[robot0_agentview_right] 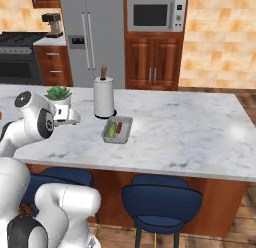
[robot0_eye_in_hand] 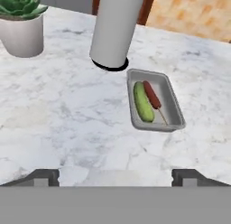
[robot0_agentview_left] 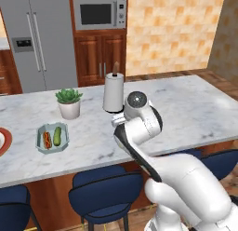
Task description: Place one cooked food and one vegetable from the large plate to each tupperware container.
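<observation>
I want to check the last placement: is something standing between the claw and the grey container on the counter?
Nothing visible does. In the hand view, bare marble lies between the open claw and the grey container, which holds a cucumber and a sausage. The paper towel roll stands behind it.

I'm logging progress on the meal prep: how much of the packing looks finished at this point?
Both tubs look packed. The teal container holds a sausage in a bun beside a cucumber. The grey container holds a cucumber and a plain sausage. The claw is open, holding nothing, above bare counter. Only an edge of the large plate shows, so leftovers can't be judged.
</observation>
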Robot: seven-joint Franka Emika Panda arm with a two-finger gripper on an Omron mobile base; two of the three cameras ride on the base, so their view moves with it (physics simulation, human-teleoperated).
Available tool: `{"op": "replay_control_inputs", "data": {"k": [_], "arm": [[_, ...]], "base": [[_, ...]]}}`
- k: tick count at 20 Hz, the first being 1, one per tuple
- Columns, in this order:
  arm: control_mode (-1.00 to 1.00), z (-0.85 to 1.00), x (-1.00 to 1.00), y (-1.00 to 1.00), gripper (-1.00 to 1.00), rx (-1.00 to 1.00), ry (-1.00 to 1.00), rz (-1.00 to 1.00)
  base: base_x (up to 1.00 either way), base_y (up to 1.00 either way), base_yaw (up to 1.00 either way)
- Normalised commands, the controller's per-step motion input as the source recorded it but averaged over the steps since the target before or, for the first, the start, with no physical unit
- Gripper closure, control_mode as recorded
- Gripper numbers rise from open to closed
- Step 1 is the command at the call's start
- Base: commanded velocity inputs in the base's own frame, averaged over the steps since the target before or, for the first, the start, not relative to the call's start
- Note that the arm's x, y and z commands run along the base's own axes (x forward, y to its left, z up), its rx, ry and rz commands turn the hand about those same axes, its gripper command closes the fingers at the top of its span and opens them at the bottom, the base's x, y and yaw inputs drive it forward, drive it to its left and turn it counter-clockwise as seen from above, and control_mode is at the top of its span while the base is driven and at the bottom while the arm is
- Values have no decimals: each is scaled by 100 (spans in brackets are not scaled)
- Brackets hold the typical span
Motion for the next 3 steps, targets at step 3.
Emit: {"op": "replay_control_inputs", "data": {"k": [3], "arm": [[-100, -9, -7, 0, -100, -2, 26, 0]], "base": [[0, 0, 0]]}}
